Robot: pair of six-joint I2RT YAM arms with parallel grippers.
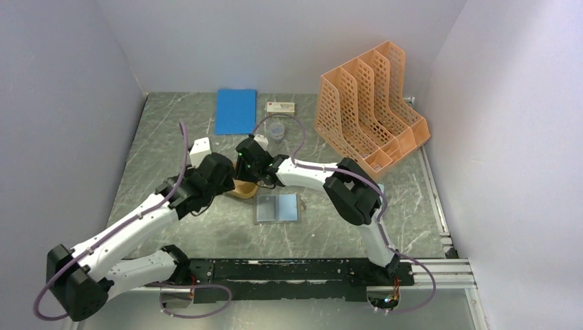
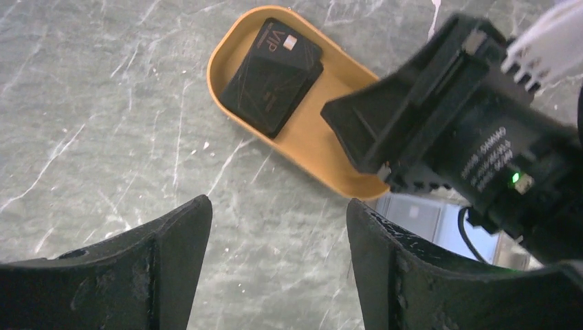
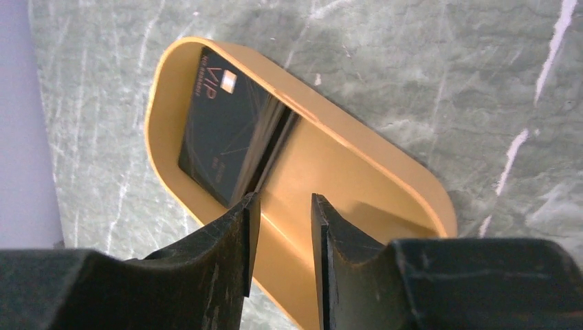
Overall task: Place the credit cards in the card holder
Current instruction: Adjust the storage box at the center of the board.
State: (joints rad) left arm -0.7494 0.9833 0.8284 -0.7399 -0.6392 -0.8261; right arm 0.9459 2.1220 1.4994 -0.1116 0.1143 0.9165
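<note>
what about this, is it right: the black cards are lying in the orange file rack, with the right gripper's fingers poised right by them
Not quite. The credit cards lie in the orange oval tray, not the file rack, which stands apart at the back right of the table. The right wrist view shows this. The right gripper is indeed poised right by them.

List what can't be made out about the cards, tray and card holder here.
- Card count: the credit cards overlap in the left wrist view; any beneath are hidden.
- Contact: in the right wrist view the cards' near edge blurs at the right gripper; touching unclear.
- Orange tray: top view, largely under the right gripper and left gripper.
- Card holder: top view, too small to show slots.
</note>
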